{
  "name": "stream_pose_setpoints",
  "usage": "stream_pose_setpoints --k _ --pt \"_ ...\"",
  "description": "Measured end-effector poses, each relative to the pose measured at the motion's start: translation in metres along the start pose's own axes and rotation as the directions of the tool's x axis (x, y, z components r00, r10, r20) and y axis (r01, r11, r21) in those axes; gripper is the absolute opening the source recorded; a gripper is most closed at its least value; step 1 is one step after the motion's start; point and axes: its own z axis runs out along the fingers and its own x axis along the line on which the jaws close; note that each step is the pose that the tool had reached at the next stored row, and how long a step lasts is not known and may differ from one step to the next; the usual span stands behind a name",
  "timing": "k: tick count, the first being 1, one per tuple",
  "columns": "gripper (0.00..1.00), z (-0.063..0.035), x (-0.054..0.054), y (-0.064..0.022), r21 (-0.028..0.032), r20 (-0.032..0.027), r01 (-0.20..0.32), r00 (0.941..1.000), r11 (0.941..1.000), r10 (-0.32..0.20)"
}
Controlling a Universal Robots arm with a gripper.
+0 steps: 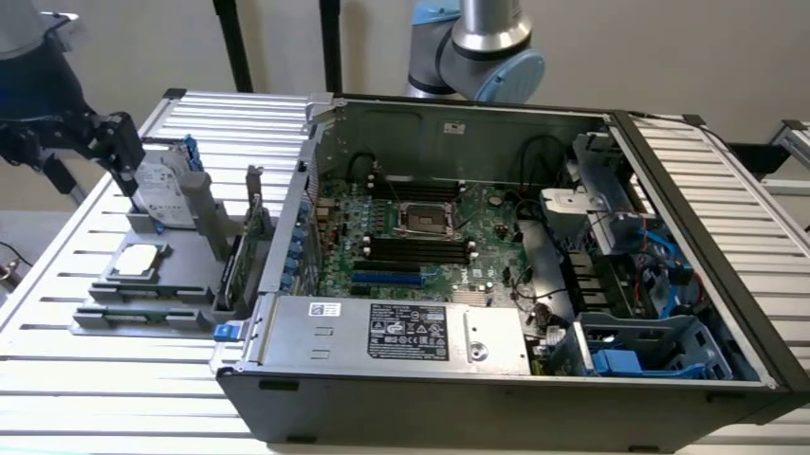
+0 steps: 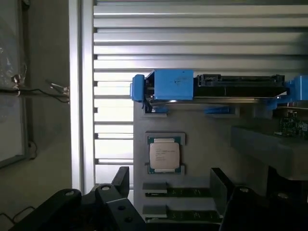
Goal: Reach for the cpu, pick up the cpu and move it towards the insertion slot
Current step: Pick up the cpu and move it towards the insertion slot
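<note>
Exterior view: we find the gripper (image 1: 91,150) near the upright hard drive (image 1: 162,188) at one end of the grey tray (image 1: 184,275). The cpu (image 1: 137,261) lies flat in a tray recess, well apart from the insertion slot (image 1: 427,220) inside the case (image 1: 506,398).

Wrist view: the 2 jaws stand spread and empty. The cpu (image 2: 164,155) sits near them, lid up, apparently seated for a top grasp.

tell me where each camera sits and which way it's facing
Exterior view: off the arm, raised, looking down at the open case, slot and tray; arm and tool show.
Wrist view: on the wrist, looking down past the open tool at the cpu.
Shared: cpu, drive, tray, tool.
</note>
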Motion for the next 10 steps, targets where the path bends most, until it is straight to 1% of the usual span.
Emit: stream_pose_setpoints --k 10 --pt "0.77 0.018 0.0 -0.0021 0.0 0.0002 -0.007 1.0 1.0 0.007"
